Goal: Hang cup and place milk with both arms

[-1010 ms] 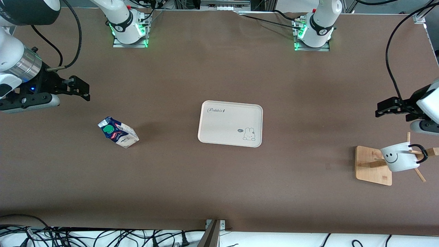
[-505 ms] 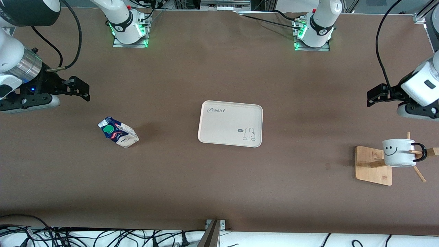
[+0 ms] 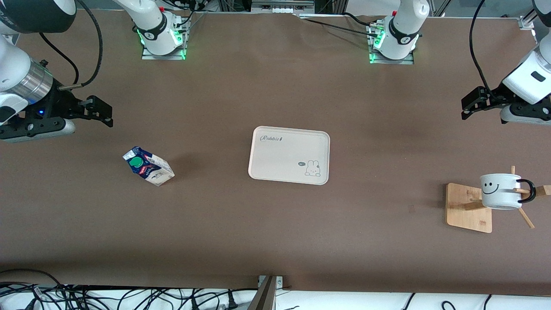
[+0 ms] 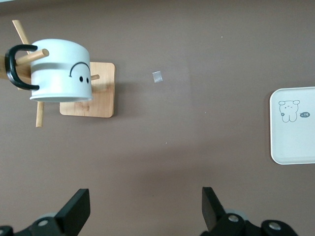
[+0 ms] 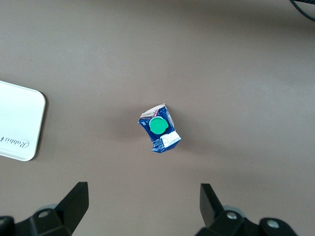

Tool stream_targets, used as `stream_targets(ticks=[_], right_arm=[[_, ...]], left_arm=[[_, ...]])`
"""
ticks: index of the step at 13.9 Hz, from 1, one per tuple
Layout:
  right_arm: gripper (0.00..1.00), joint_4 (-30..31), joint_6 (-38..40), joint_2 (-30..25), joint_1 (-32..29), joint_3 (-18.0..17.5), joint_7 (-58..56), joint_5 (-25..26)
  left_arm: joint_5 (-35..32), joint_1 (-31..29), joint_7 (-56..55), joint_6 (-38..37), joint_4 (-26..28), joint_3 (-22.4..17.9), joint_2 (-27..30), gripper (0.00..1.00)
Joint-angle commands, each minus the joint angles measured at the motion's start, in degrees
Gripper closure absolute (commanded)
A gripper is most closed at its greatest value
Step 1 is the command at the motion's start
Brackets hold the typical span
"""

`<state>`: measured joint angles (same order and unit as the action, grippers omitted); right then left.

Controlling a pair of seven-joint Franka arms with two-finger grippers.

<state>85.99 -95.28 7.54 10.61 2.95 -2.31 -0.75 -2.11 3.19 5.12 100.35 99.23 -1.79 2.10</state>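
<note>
Cup hangs by its black handle on a peg of the wooden rack, at four o'clock on the surface (smiley face showing). Milk stands at nine o'clock from the tray. Left hand, released and empty, hangs over bare surface; right hand waits, fingers spread.

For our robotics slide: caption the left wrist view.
Open left gripper above the table, smiley mug hung on the wooden rack, tray at the edge.
</note>
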Motion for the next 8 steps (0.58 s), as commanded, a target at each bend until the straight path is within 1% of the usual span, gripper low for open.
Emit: stream_targets(ticks=[1,8], right_arm=[[0.0,-0.12,0.62,-0.42,0.2,0.12,0.64,0.83],[0.0,-0.3,0.36,-0.42,0.2,-0.05,0.64,0.92]], left_arm=[[0.0,0.42,-0.28,0.02,0.44,-0.4,0.45,0.0],[-0.27,0.42,-0.28,-0.16,-0.79,-0.14,0.01,0.0]])
